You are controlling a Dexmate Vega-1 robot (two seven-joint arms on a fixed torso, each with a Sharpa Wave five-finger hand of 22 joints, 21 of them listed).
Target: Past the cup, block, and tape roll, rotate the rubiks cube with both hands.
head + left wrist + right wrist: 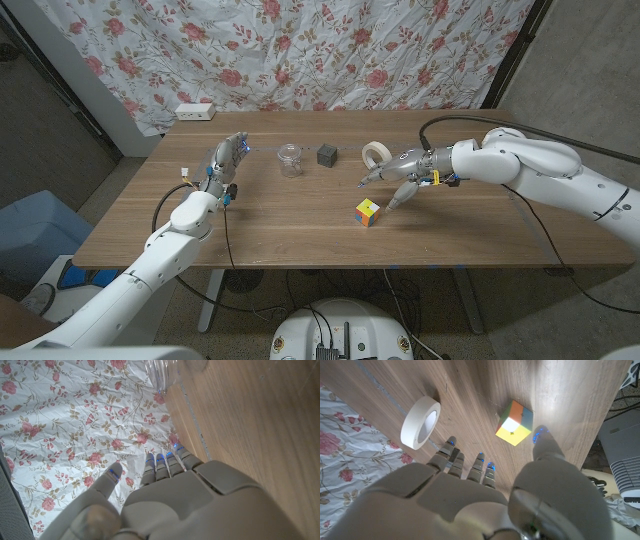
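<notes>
Rubiks cube [367, 212] on the wooden table [300, 235], nearer the front edge than the far row of clear cup [290, 160], dark block [327, 154] and tape roll [376, 153]. Right hand [398, 176] above and just behind the cube, between it and the tape roll, fingers spread, holding nothing, not touching the cube. Left hand [225, 160] well to the left of the cube, just left of the cup, fingers extended, empty.

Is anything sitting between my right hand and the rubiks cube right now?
Nothing visible. The right hand hovers open just behind the rubiks cube, bare wood between them. The tape roll stands farther back, off that line.
</notes>
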